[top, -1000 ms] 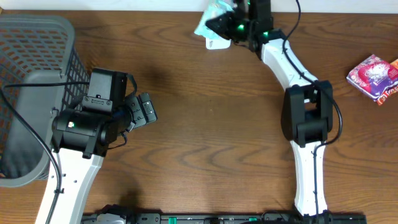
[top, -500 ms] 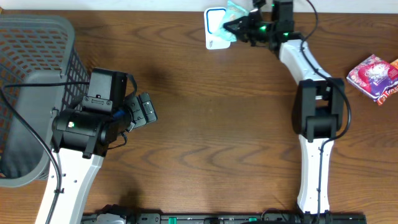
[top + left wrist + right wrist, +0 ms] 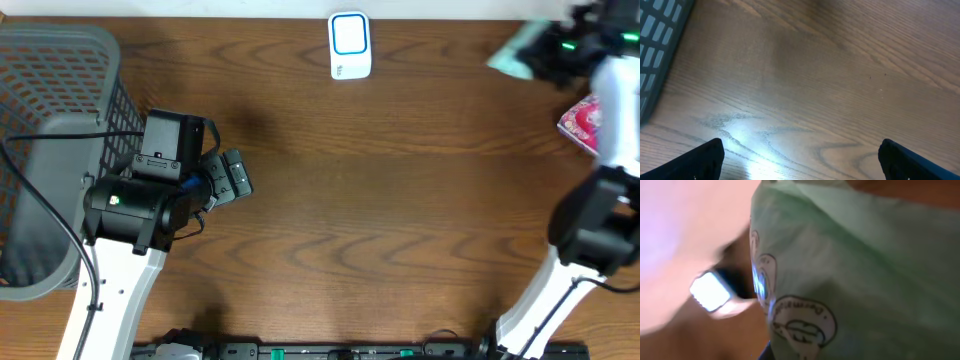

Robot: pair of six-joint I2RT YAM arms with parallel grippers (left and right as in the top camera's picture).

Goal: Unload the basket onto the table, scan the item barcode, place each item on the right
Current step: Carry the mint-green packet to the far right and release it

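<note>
Green packet (image 3: pixel 512 57) clamped in right hand (image 3: pixel 545 52), well apart from white scanner (image 3: pixel 349 45); left hand (image 3: pixel 234 176) spread wide over worktop (image 3: pixel 400 200).

The right gripper (image 3: pixel 548 55) has carried the green packet (image 3: pixel 515 55) away from the scanner (image 3: pixel 349 45), far to its right; the scanner is now uncovered.

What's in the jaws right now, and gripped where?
Right gripper holds the pale green packet; where on it is too blurred to tell. Left gripper holds nothing.
</note>
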